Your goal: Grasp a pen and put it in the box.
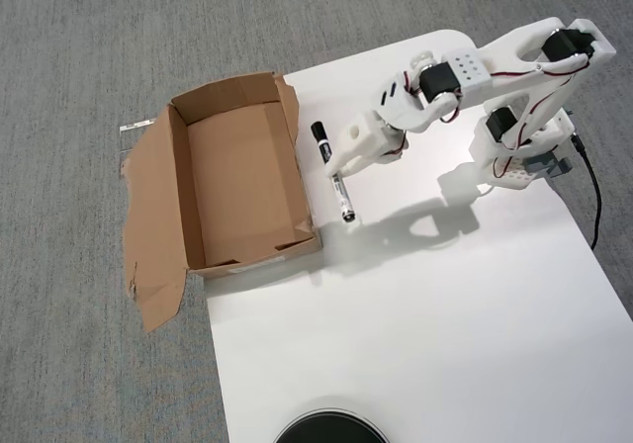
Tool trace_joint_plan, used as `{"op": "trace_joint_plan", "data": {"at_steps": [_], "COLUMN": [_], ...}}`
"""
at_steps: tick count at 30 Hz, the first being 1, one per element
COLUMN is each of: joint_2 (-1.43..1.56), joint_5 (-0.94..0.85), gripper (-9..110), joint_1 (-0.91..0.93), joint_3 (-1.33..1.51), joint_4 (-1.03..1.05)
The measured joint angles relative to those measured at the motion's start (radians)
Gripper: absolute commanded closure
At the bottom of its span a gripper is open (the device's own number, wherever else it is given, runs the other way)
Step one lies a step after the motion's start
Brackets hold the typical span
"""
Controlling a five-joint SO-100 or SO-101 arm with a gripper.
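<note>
White tool point(334, 166) is right on the pen point(331, 170) in the overhead view, fingers down around mid-barrel, closed on it. Pen is held above the worktop point(425, 324), black cap away from the tool's tip, just beside the box point(183, 181), which is empty. Looks like the carry step; next comes the move over the near wall, then release into the box.
</note>
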Motion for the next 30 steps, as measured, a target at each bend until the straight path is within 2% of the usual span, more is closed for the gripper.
{"op": "trace_joint_plan", "data": {"at_steps": [8,15,21,30], "joint_2": [-0.006,-0.133,-0.331,-0.571], "joint_5": [0.0,0.0,0.0,0.0], "gripper": [101,101,101,101], "joint_1": [0.026,0.08,0.121,0.138], "joint_3": [-0.232,-0.391,-0.578,-0.664], "joint_4": [0.0,0.002,0.002,0.0]}}
